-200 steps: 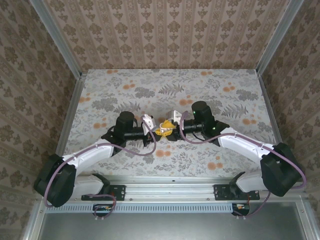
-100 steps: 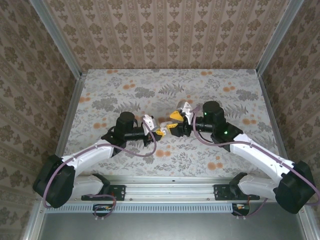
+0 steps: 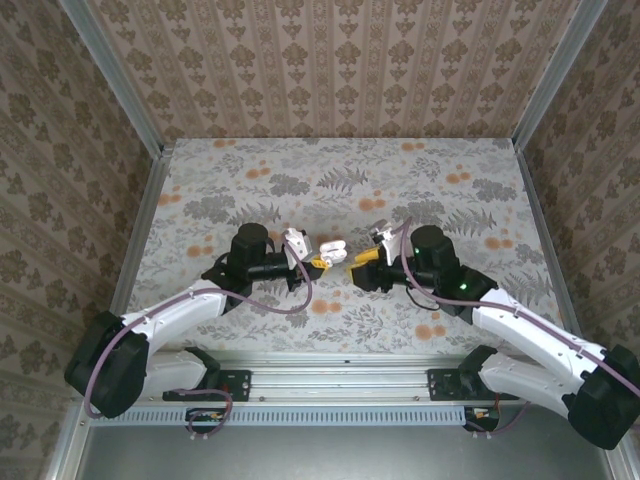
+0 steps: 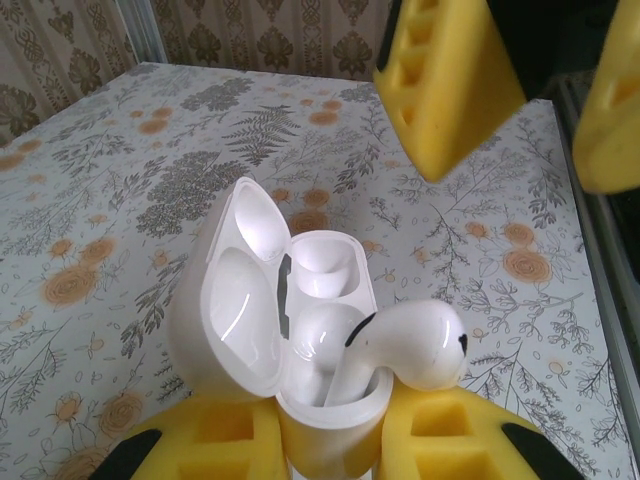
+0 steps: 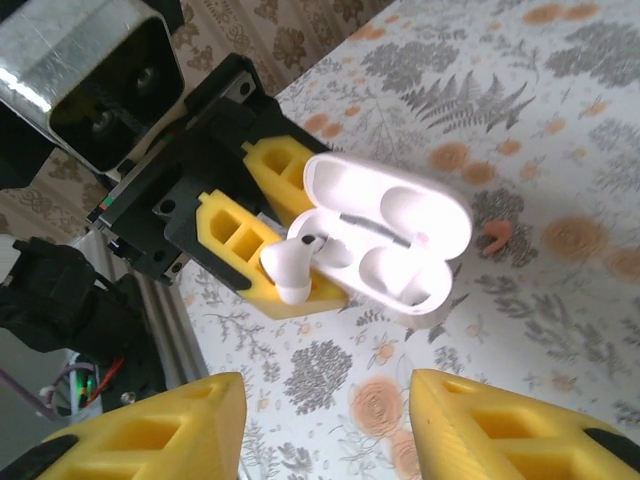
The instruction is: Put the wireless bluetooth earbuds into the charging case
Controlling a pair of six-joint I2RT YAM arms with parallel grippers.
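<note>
Flowered table (image 3: 300, 170), with the left arm (image 3: 190, 305) reaching to its middle and the right arm (image 3: 520, 330) facing it from the right. The left gripper (image 3: 318, 262) is clamped on the base of the open white case (image 4: 290, 330), held off the table with its lid tipped back. The right gripper (image 5: 330, 420) hangs just right of the case, jaws apart and empty. One white earbud (image 4: 410, 345) sits part-way in a slot, head sticking out

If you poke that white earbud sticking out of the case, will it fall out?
Probably it would wobble or tip out: the earbud rests tilted, only partly inside the charging case. Its glossy, rounded shell looks slippery, and it seems light.
</note>
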